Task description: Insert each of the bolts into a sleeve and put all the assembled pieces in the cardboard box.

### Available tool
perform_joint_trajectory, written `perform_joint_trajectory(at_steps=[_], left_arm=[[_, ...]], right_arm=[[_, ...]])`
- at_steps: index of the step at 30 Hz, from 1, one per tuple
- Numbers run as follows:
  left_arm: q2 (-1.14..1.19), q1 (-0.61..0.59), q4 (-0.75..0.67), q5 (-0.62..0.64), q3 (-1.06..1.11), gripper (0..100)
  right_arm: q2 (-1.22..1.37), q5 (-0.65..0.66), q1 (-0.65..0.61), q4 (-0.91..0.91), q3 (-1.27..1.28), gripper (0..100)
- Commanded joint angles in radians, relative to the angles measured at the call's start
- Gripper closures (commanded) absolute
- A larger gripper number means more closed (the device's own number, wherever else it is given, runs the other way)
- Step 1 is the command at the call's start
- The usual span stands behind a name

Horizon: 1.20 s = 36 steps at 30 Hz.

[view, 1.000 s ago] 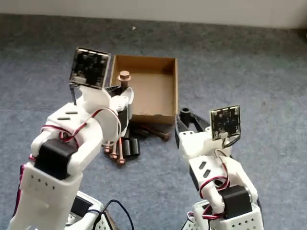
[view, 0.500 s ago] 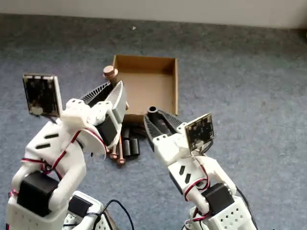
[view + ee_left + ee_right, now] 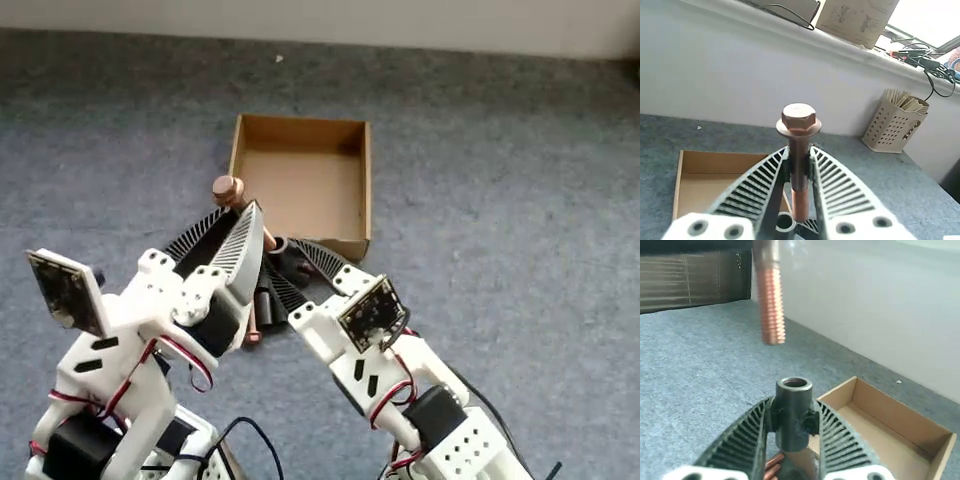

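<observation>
insertion step judged in hand: left gripper (image 3: 800,150) clamped on bolt (image 3: 799,120), tip just above sleeve (image 3: 792,417) clamped in right gripper (image 3: 793,402), not yet entered; next likely needs alignment, straight push.

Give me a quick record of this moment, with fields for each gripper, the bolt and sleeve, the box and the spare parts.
left gripper: shut on bolt, head end up
right gripper: shut on sleeve, opening up
bolt vs sleeve: threaded tip above the opening, apart, not inserted
cardboard box: on the carpet beyond both grippers
spare bolts: on the carpet under the grippers
</observation>
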Motion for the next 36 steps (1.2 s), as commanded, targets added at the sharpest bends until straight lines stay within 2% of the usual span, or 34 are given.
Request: perform_joint_trajectory(at_steps=[1,9,13,23,28,36], left_arm=[[-0.001,0.019,-0.029,0.006,0.001,99],[-0.008,0.018,-0.041,0.005,0.018,99],[-0.008,0.022,-0.051,-0.052,0.047,99],[-0.010,0.028,-0.012,-0.081,0.053,99],[-0.012,0.085,0.021,-0.104,0.050,99],[-0.012,0.033,0.021,-0.100,-0.074,99]], right_arm=[[-0.015,0.040,-0.010,-0.030,-0.018,99.3],[-0.171,0.052,-0.079,-0.022,-0.010,99.3],[-0.242,0.052,-0.079,0.027,-0.015,99.4],[-0.245,0.052,-0.077,0.062,-0.012,99.4],[-0.245,0.052,-0.077,0.064,-0.008,99.4],[-0.245,0.048,-0.077,0.134,-0.008,99.4]])
